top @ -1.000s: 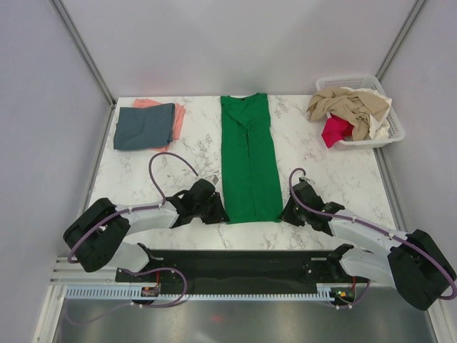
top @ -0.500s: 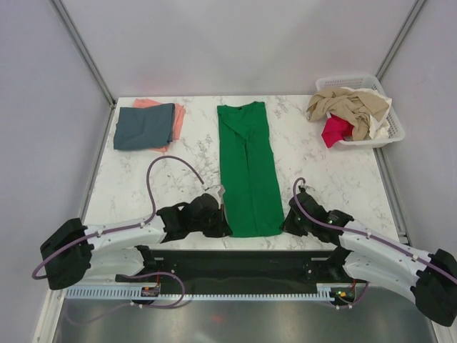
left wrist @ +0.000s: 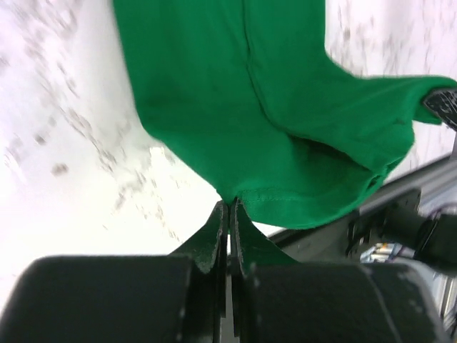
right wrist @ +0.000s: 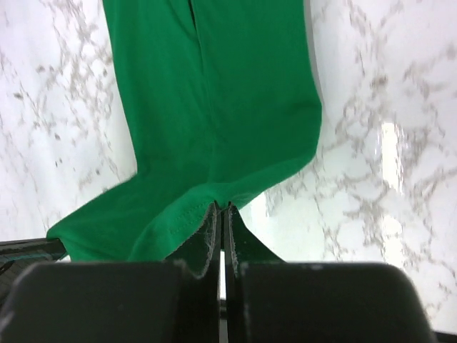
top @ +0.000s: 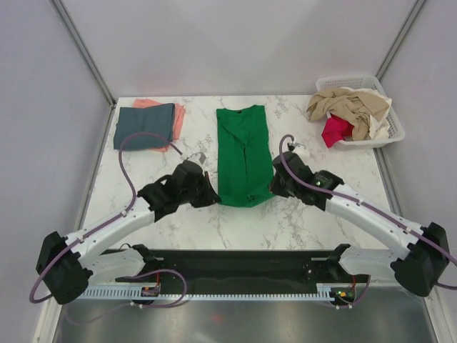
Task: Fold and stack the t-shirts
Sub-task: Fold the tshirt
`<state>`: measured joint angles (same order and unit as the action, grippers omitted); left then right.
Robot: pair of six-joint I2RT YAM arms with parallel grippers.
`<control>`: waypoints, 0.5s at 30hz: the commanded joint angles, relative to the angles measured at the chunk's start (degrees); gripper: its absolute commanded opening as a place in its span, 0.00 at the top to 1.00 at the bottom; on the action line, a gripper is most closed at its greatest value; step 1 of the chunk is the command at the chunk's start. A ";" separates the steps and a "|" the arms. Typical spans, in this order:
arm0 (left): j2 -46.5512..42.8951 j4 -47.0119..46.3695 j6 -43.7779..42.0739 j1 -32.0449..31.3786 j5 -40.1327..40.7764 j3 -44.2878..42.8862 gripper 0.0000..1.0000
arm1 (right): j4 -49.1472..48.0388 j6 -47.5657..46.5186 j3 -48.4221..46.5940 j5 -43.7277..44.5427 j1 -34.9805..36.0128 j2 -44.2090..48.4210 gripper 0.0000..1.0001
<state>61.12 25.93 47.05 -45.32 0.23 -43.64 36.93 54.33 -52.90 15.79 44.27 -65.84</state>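
Left end effector [left wrist: 228, 207] and right end effector [right wrist: 220, 209] each clamp a hem corner of the green t-shirt [top: 241, 146], evidently to fold it over.

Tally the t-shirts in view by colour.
bright green t-shirt: 1
slate blue-grey t-shirt: 1
salmon pink t-shirt: 1
beige t-shirt: 1
magenta-red t-shirt: 1
white t-shirt: 1
Total: 6

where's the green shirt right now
In the top view the green t-shirt lies mid-table, its near hem pinched by the left gripper and the right gripper, between the folded blue-grey t-shirt at far left and the white basket at far right.
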 commanded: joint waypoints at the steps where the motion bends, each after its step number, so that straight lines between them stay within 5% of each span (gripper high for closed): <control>1: 5.99 0.17 -8.35 6.46 -6.36 -6.10 0.98 | -1.24 -6.15 -7.64 2.06 -4.96 -6.21 1.00; 15: 37.99 -0.27 -19.44 21.85 -16.40 -33.61 0.98 | -4.84 -15.91 -29.09 -5.59 -16.49 -32.85 1.00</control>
<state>95.59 26.24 32.56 -24.64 -12.60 -71.99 33.30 41.04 -78.37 12.14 28.88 -96.97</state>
